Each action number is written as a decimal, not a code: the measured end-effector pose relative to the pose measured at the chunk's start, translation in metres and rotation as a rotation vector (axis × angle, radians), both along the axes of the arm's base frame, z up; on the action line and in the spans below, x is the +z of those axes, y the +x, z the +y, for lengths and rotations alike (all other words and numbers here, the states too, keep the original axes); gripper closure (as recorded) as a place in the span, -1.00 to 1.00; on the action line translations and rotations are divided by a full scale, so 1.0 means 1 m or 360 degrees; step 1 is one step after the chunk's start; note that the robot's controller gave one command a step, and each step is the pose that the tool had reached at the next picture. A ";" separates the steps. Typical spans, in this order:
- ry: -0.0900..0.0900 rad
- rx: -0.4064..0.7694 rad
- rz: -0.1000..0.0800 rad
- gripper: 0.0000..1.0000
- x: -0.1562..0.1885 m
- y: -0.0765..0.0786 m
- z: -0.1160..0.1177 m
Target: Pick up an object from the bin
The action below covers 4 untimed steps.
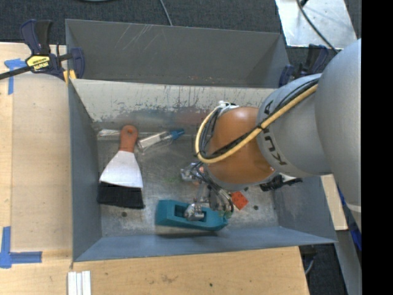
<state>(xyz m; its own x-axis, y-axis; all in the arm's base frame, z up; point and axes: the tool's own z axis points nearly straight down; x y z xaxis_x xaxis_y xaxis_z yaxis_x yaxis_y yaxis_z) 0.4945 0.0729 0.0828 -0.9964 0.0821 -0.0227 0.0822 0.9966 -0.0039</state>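
Reaching in from the right, the end effector (198,211) is down at the front of the bin (83,183), its metal tip against the top of a teal plastic object (169,217). Whether it is open, closed or gripping anything cannot be told, as the wrist hides much of it. The teal object is low and blocky and lies lengthwise along the front wall, a little right of the middle. Just beside the end effector, to its right, lies a small orange-red piece (239,200). Above it bulges the wrist's rounded orange cover (236,152), with a yellow cable (245,137) looped across it. Well apart, on the left of the floor, lies a brush (123,174) with a brown handle, white body and black bristles. Near its handle, toward the back wall, lies a clear tube (156,140) with a blue end.
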 end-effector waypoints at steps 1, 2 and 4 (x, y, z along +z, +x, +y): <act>0.0009 0.0000 0.0019 -1.00 0.013 -0.004 0.001; 0.0012 -0.0046 0.0018 -1.00 0.018 -0.003 0.011; 0.0015 -0.0033 0.0089 1.00 0.001 -0.009 0.010</act>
